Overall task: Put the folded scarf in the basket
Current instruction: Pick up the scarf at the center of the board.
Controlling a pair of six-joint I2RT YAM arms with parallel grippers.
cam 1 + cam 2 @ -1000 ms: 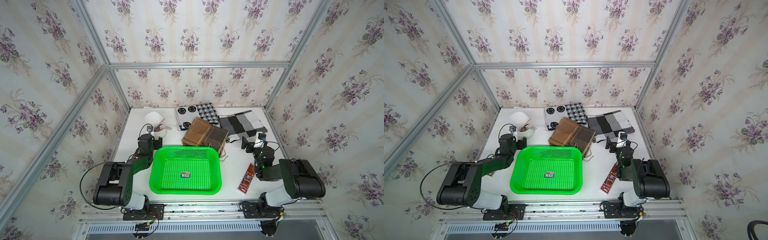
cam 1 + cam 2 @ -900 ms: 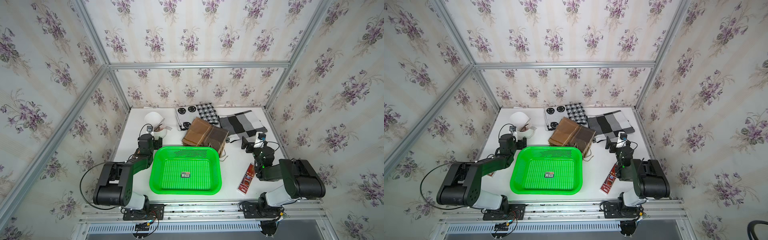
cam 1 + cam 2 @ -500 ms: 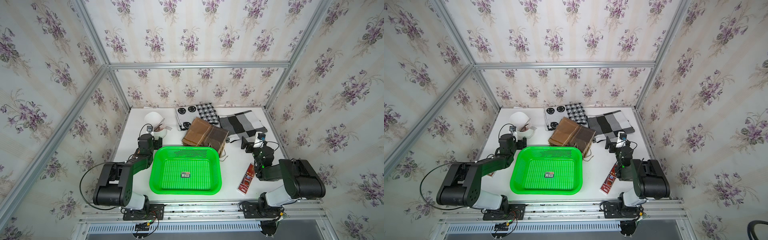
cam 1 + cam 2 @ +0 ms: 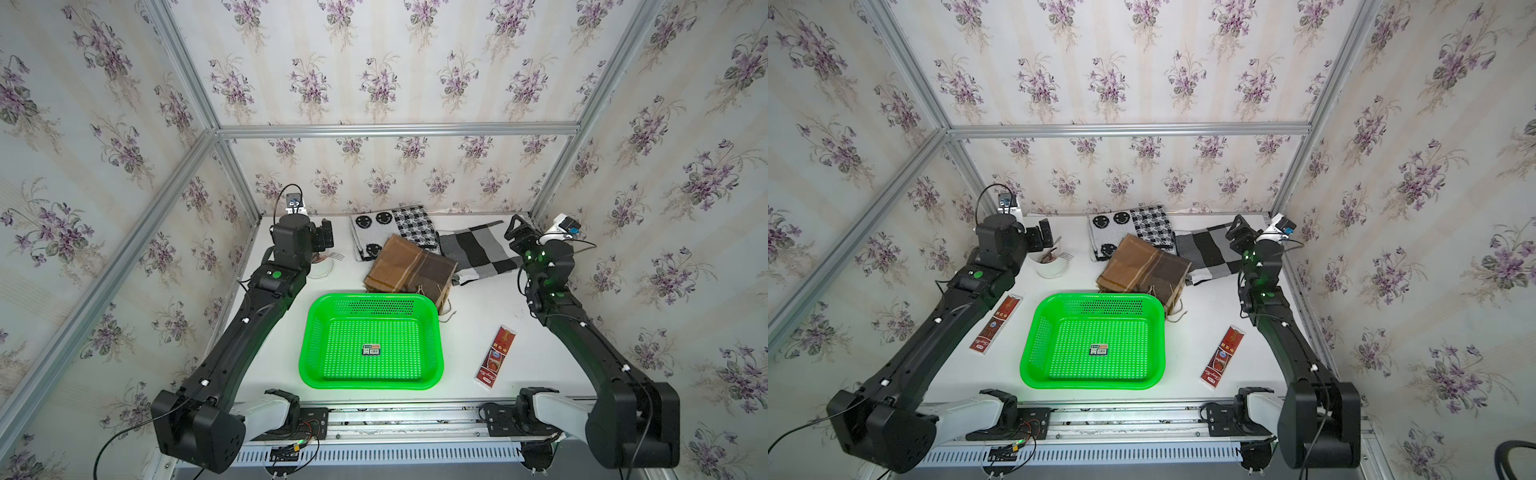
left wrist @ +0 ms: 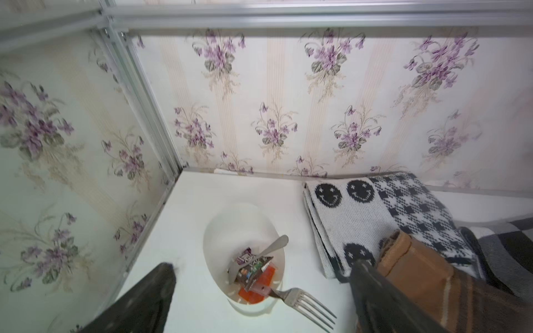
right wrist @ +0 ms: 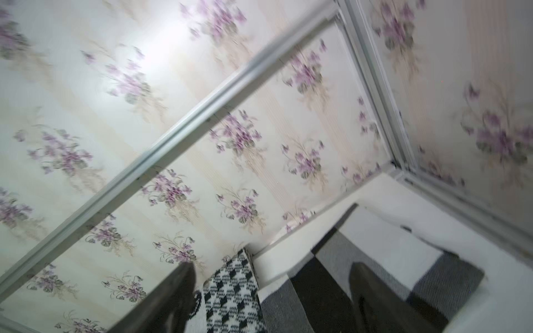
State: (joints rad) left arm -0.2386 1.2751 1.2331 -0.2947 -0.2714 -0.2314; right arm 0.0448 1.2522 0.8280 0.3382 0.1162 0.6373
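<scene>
Right gripper [image 4: 517,232], jaws spread with nothing between them, hangs over the grey checked scarf [image 4: 478,249] at about 2 o'clock from the green basket [image 4: 370,383]. Left gripper [image 4: 1042,237], also spread wide and empty, hovers above the white bowl [image 4: 322,268] at 11 o'clock. A brown plaid scarf [image 4: 411,268] lies at 1 o'clock, touching the basket's far rim; which scarf is meant I cannot tell. No scarf is in the basket, so this looks like the reach stage. Next move calls for lowering onto a folded edge, pinching every layer, then lifting clear of the rim
</scene>
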